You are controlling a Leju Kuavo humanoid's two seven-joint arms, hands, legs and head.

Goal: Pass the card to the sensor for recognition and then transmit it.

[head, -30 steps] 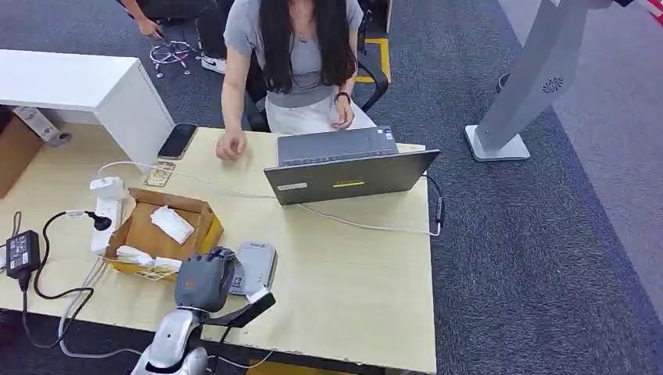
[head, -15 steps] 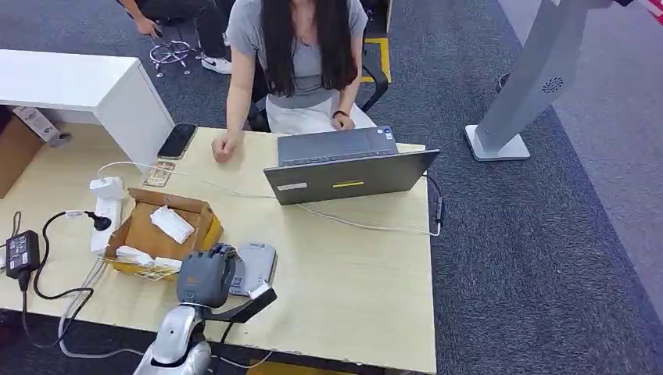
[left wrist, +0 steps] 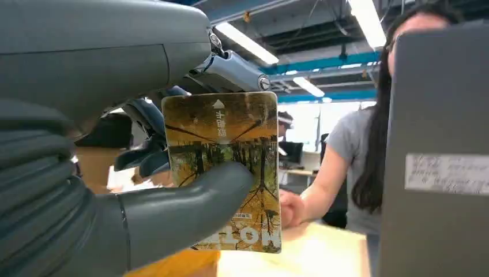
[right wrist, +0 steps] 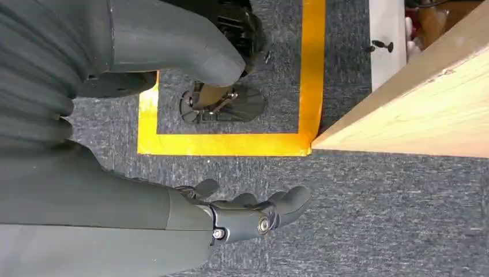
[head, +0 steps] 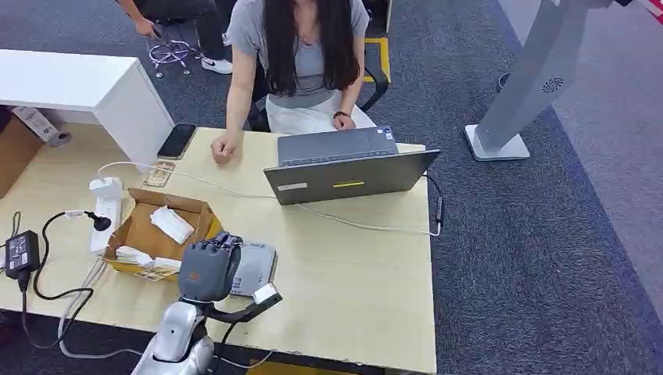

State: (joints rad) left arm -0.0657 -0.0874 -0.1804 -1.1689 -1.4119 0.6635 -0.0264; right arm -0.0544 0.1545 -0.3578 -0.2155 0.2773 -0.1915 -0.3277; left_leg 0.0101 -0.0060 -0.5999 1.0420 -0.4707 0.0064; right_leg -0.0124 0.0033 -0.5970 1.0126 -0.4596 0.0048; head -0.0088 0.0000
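My left hand [left wrist: 115, 173] pinches the card [left wrist: 222, 173] between the thick grey thumb and the darker fingers behind it, the thumb lying across the lower part of the printed face. In the head view that hand [head: 209, 269] hangs over the sensor [head: 256, 267], a flat grey pad with rounded corners lying near the front edge of the table [head: 352, 289], just beside the cardboard box [head: 160, 230]. I cannot tell whether the card touches the sensor or hovers a little above it. I judge the card to be light, thin and stiff, a smooth glossy plastic rectangle with rounded corners and an autumn-forest print; its slick faces could slide under my pads, so a flat pinch well in from the edge, leaving most of the face bare for the reader, looks the safest hold. A grip by the very rim would likely let it pivot. My right hand [right wrist: 248, 216] hangs beside the table's edge over dark carpet, holding nothing, fingers loosely apart. Farther out, toward the far edge of the pale wooden table, stands an open grey laptop [head: 348, 168], and a person [head: 301, 55] sits behind it with a hand resting on the tabletop.
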